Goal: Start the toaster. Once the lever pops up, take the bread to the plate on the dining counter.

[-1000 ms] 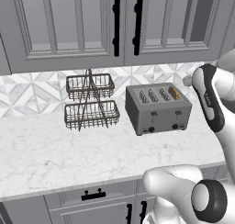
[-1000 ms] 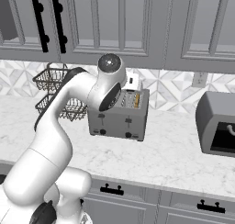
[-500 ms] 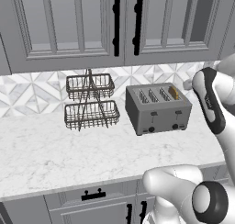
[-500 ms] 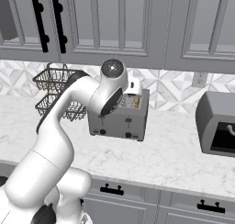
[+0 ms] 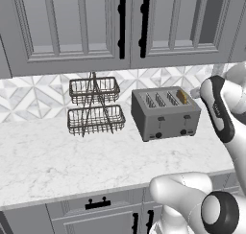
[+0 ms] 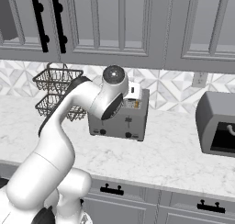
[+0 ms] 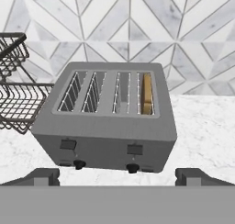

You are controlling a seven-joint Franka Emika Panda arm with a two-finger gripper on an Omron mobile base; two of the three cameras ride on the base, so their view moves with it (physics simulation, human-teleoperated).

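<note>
Gripper [image 7: 117, 179] hangs in front of the toaster [image 7: 105, 120], jaws apart, empty. Bread [image 7: 147, 92] sits in the toaster's right-end slot. Risk: pressing the left lever [image 7: 68, 144] would leave the bread's side unstarted.

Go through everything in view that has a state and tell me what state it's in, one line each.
toaster: upright on the worktop, both levers up.
bread: standing in the rightmost slot, top showing.
gripper: open, in front of the toaster, holding nothing.
wire basket rack: both tiers empty.
upper cabinet doors: closed.
</note>
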